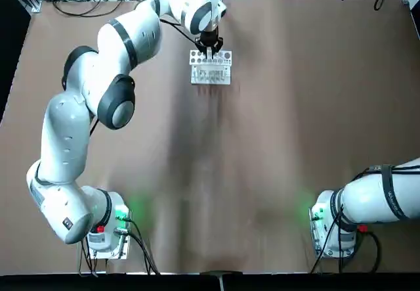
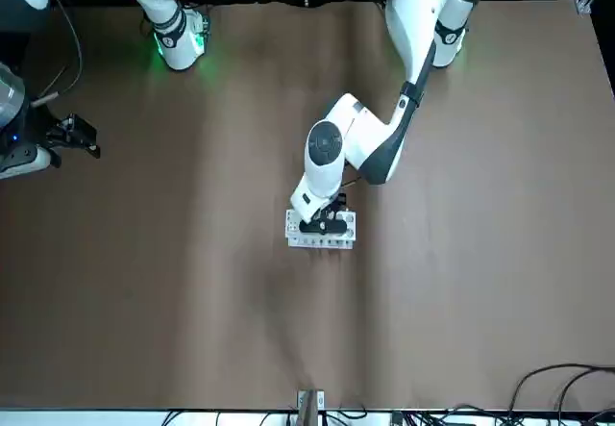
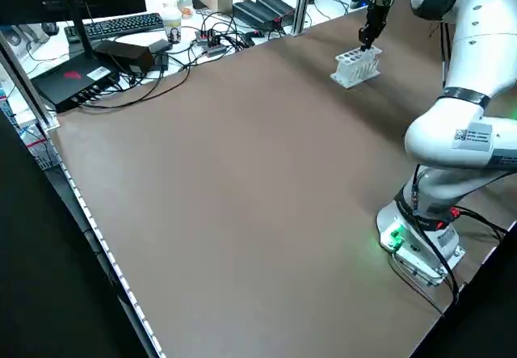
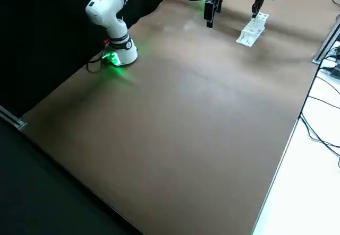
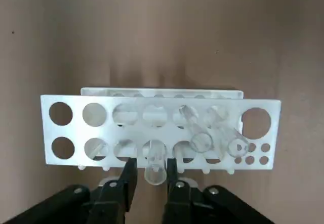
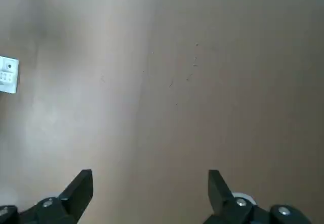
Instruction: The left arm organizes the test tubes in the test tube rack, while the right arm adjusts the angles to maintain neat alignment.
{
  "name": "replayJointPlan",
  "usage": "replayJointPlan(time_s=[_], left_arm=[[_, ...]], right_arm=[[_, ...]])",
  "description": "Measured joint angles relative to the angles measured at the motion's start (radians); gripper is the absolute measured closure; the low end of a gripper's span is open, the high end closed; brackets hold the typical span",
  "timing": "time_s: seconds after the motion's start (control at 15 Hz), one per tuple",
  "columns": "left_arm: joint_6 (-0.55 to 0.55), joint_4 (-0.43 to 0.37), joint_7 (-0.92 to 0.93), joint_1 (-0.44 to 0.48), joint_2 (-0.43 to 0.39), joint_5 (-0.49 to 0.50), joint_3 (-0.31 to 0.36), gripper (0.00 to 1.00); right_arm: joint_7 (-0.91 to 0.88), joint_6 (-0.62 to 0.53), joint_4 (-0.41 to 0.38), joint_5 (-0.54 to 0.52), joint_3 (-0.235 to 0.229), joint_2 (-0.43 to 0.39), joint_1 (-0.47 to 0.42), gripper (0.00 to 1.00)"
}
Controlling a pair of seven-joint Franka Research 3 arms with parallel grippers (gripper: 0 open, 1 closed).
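Note:
The white test tube rack stands at the far middle of the brown table. My left gripper hangs right over its far side. In the left wrist view its fingers stand a little apart on either side of a clear test tube that sits upright in a hole of the rack. Two more test tubes lean tilted in holes beside it. My right gripper is open and holds nothing. It is raised far off to the right, and the rack shows small at the edge of its wrist view.
Cables, a keyboard and boxes lie on a bench beyond the table's far edge. The two arm bases stand at the near edge with green lights on. Bare brown table stretches between them and the rack.

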Motion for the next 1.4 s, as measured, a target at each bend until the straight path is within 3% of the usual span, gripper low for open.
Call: replayJointPlan(time_s=[1.4], left_arm=[[0.0, 0.0, -0.001, 0.0, 0.006, 0.0, 0.0, 0.73]], right_arm=[[-0.001, 0.0, 0.0, 0.0, 0.001, 0.0, 0.0, 0.0]])
